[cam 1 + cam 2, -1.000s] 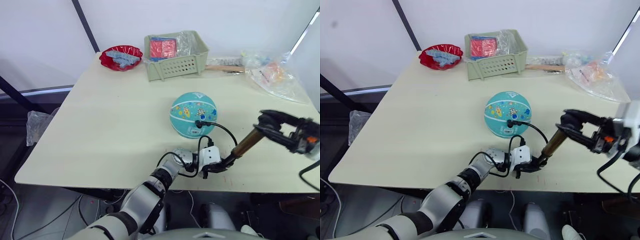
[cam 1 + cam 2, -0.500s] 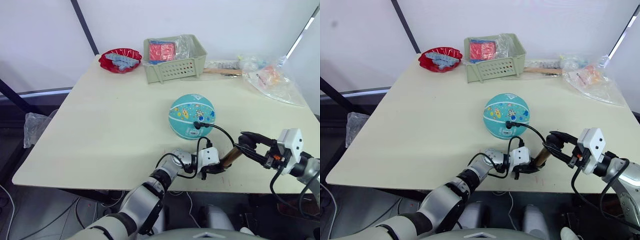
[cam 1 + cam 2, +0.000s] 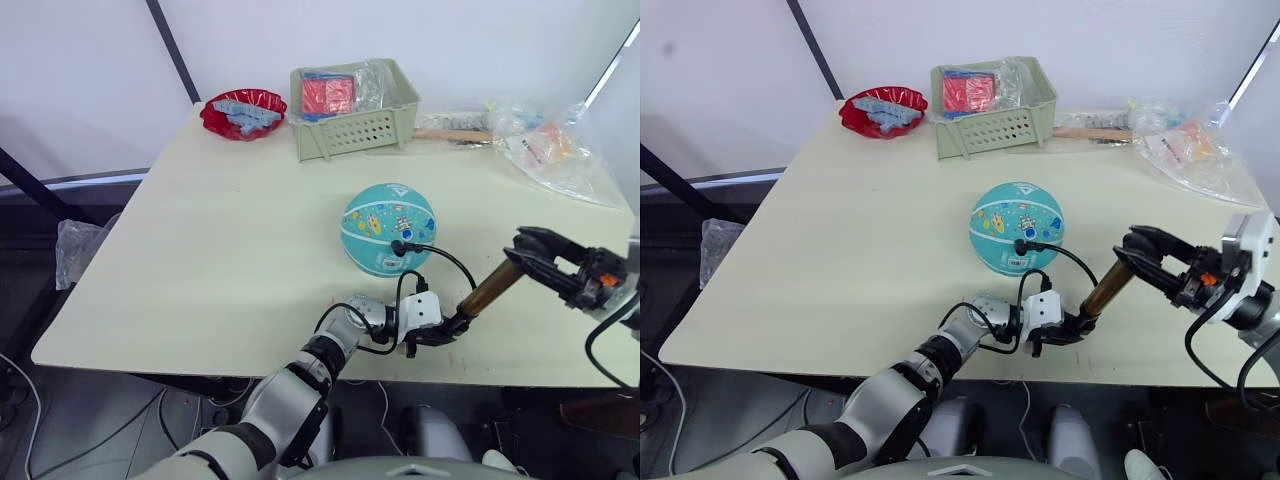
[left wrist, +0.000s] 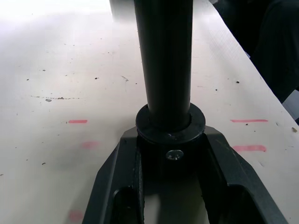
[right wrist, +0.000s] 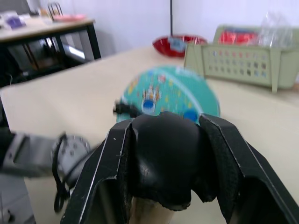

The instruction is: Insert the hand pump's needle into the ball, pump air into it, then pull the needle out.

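On the worktop (image 3: 200,250), the left gripper (image 3: 436,332) is sitting near the front edge with its jaws pinching the black base end of the hand pump (image 3: 487,291), which is slanting up and away toward the robot's right. In the left wrist view the pump's dark collar is sitting squarely between the two fingers (image 4: 233,177), so that end is looking firmly seated. Just behind it, the ball (image 3: 388,228) is resting on the worktop, with the black fitting of the needle (image 3: 398,247) pressing into its near side and the thin hose (image 3: 450,262) looping from there down to the pump's base. At the right, the right gripper (image 3: 532,252) is holding its jaws around the black T-handle at the top of the gold-bronze barrel. The pump is probably light and rigid, best held at its two black ends as it is now, while the smooth metal barrel could be slippery. The rubber ball is likely springy and free to roll, and the slender needle is likely to bend under sideways strain.
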Tool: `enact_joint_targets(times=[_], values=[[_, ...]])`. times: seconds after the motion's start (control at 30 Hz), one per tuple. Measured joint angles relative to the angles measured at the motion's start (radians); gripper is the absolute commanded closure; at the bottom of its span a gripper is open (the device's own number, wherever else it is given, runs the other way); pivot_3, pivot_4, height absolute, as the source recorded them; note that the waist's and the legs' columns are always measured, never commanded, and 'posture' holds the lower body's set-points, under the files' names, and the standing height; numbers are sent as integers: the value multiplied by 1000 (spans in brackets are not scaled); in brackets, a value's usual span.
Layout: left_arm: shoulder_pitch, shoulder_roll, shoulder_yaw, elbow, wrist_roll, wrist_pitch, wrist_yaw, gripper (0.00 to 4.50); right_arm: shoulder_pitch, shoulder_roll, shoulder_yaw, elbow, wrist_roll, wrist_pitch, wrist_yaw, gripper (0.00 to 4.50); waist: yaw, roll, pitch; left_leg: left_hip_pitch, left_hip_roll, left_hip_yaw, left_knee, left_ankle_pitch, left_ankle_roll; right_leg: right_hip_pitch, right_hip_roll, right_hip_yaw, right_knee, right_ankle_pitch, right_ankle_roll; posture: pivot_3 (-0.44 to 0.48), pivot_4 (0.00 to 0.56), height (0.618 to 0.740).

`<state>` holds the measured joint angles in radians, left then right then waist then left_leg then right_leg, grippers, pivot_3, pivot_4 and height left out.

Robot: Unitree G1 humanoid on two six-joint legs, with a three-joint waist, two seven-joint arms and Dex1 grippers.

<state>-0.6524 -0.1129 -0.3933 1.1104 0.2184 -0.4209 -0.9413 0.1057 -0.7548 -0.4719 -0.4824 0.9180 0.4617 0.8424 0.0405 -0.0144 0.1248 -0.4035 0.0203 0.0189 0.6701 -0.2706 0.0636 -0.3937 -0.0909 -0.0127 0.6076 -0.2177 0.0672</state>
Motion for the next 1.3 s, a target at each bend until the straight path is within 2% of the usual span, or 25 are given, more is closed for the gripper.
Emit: enact_joint_targets(times=[0.3, 0.53, 0.67, 0.8, 1.07, 1.3], values=[[-1, -1, 0, 0, -3, -2, -2, 3466, -88, -121, -166, -11, 213, 114, -26, 2854, 0, 0, 3, -2, 0, 0, 1, 0, 0, -1, 0, 0, 0, 0, 0, 0, 150, 738], [2, -1, -1, 0, -2, -3, -1, 3466, -84, -126, -176, -64, 220, 121, -33, 2854, 0, 0, 3, -2, 0, 0, 0, 0, 0, -1, 0, 0, 0, 0, 0, 0, 150, 738], [5, 3, -2, 0, 2, -3, 3, 3466, -62, -105, -137, -84, 151, 76, -5, 2854, -2, -3, 0, 1, 0, 0, 1, 0, 0, 1, 0, 0, 0, 0, 0, 0, 150, 738], [6, 6, -2, 0, 4, -3, 8, 3466, -44, -80, -36, -77, 32, 19, 21, 2854, -3, -5, -2, 3, 1, 0, 0, 0, 0, 2, 1, 0, 0, 0, 0, 0, 150, 738], [2, 7, -2, 3, 6, 1, 10, 3466, 14, -11, 153, -14, -194, -128, 53, 2854, -3, -9, -8, 4, 2, 0, 0, 0, 0, 2, 2, 0, 0, 0, 0, 0, 150, 738], [4, 4, -2, 3, 7, 1, 9, 3466, 70, 13, 250, 43, -324, -205, 53, 2854, -2, -8, -9, 5, 2, 0, 0, 0, 0, 3, 2, 0, 0, 0, 0, 0, 150, 738]])
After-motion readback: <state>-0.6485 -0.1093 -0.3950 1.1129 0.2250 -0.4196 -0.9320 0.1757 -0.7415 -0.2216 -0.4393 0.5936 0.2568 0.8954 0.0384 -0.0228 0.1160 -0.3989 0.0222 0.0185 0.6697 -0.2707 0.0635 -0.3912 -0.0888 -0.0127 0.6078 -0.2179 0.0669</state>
